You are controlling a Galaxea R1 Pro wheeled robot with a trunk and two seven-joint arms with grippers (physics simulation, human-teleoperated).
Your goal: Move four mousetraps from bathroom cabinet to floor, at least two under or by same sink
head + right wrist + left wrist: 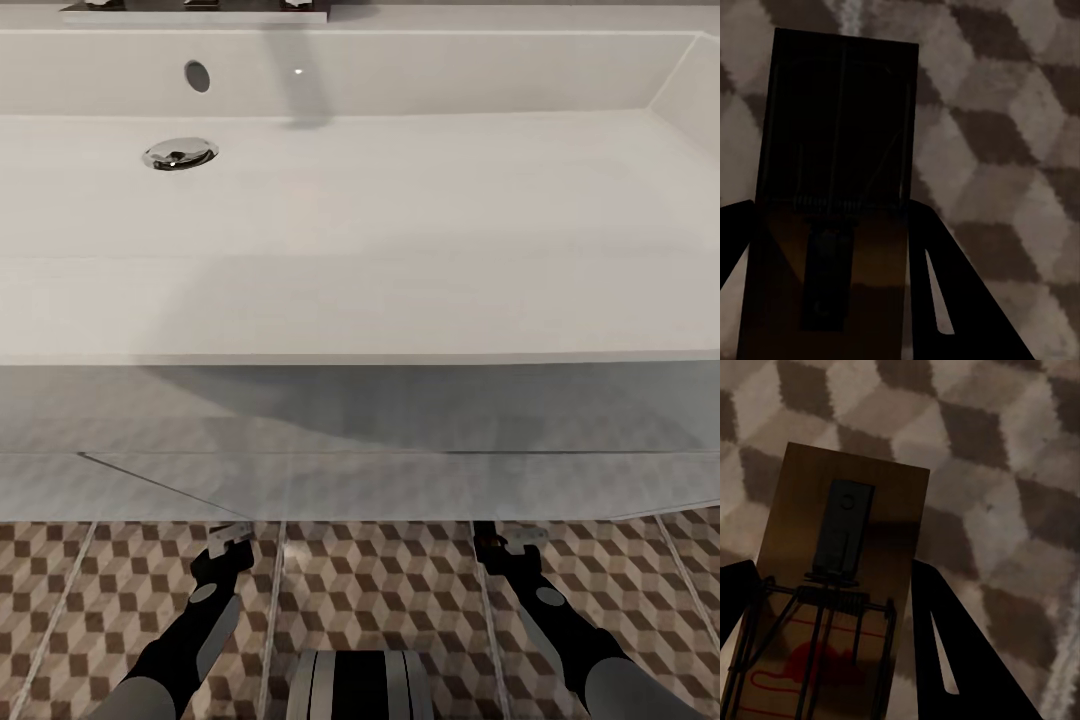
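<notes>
The wide white sink [420, 230] with its chrome drain [180, 153] spans the head view, and the cube-patterned bathroom floor [380, 590] shows below its front edge. My left gripper [232, 540] hangs low by that front edge. In the left wrist view the left gripper [832, 577] is shut on a tan mousetrap [847, 525] with dark wire and a red mark, above the tiles [1005, 472]. My right gripper [505, 540] is likewise low. In the right wrist view the right gripper [832, 217] is shut on a shadowed mousetrap [840, 142]. The cabinet is out of view.
The white drawer unit's front [360, 480] stands just ahead of both grippers. My dark base [360, 685] sits between the arms. Tiled floor extends left and right of the arms. A dark faucet ledge [195, 10] runs along the sink's far side.
</notes>
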